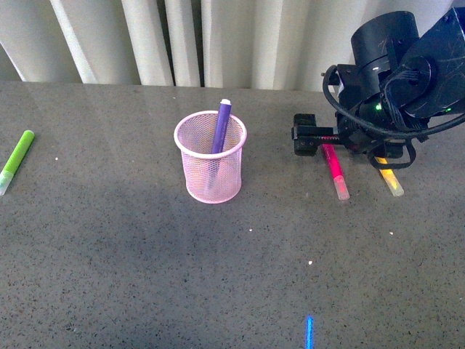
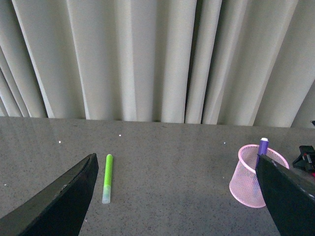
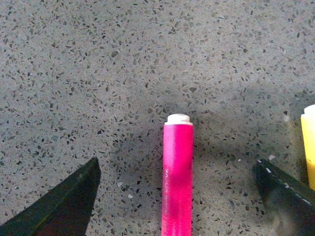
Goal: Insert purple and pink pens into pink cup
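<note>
The pink cup (image 1: 211, 173) stands upright mid-table with the purple pen (image 1: 221, 123) leaning inside it, tip above the rim. Both also show in the left wrist view: the cup (image 2: 247, 184) and the pen (image 2: 262, 147). The pink pen (image 1: 336, 171) lies flat on the table to the cup's right. My right gripper (image 1: 330, 142) hangs open just over its far end. In the right wrist view the pink pen (image 3: 178, 172) lies between the open fingers (image 3: 59, 206), untouched. My left gripper (image 2: 172, 211) is open and empty, and out of the front view.
A yellow pen (image 1: 390, 180) lies right of the pink pen, close to the right gripper; its end shows in the right wrist view (image 3: 309, 142). A lime-green pen (image 1: 16, 160) lies at the far left and also shows in the left wrist view (image 2: 107, 171). Curtains hang behind the table.
</note>
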{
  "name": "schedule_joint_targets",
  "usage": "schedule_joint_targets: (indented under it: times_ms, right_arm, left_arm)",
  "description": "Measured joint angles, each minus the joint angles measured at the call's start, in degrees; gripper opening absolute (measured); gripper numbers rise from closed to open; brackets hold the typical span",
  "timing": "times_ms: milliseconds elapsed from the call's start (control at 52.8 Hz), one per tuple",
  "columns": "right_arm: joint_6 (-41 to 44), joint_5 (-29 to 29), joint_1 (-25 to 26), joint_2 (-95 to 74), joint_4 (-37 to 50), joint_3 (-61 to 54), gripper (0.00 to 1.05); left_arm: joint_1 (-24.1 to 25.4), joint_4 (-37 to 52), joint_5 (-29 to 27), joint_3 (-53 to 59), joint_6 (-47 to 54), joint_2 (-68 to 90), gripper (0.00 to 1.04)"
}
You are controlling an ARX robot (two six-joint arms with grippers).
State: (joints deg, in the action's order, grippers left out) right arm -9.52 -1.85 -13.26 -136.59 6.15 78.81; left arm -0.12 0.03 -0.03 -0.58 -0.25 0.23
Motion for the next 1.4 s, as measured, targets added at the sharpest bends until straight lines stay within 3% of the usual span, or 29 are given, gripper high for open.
schedule_joint_targets:
  times_ms: [227,512,625,682,815,947,1042,1175,1402]
  right_arm:
    - [0.00,1.16,0.04,-0.52,0.00,0.33,0.51]
    - [0.00,1.42,0.37,-0.70,2.19,0.13,0.12]
    - [0.74,-0.28,0.66,-0.50,7.43,-1.81,0.11]
    - [3.63,-2.45,0.79,0.15,15.10,-5.09,0.11]
    - [7.30,-1.38,1.11,3.43,27.45,-10.32,0.11]
    - [6.91,0.66,0.46,7.69,31.36,-11.54,0.11]
    - [9.09,2.80,-2.01,11.47,38.95,-13.25,0.11]
    - [17.46,9.99,-7.85,13.94,52.96,-16.87,0.11]
    - [18.32,11.58,-13.90,14.08,58.80,-19.65,0.11]
  left_arm:
    - [0.00,0.00,0.00,0.00,0.00,0.00,0.98]
    - [0.00,0.00,0.00,0.00,0.00,0.00,0.98]
    - [0.00,0.00,0.00,0.00,0.00,0.00,0.98]
    - [0.00,0.00,0.00,0.00,0.00,0.00,0.98]
    - [0.00,0.00,0.00,0.00,0.00,0.00,0.98]
    - [0.00,0.00,0.00,0.00,0.02,0.00,0.98]
    - [0.00,0.00,0.00,0.00,0.00,0.00,0.98]
    - [0.00,0.00,0.00,0.00,0.00,0.00,0.98]
    - [0.00,0.00,0.00,0.00,0.00,0.00,0.98]
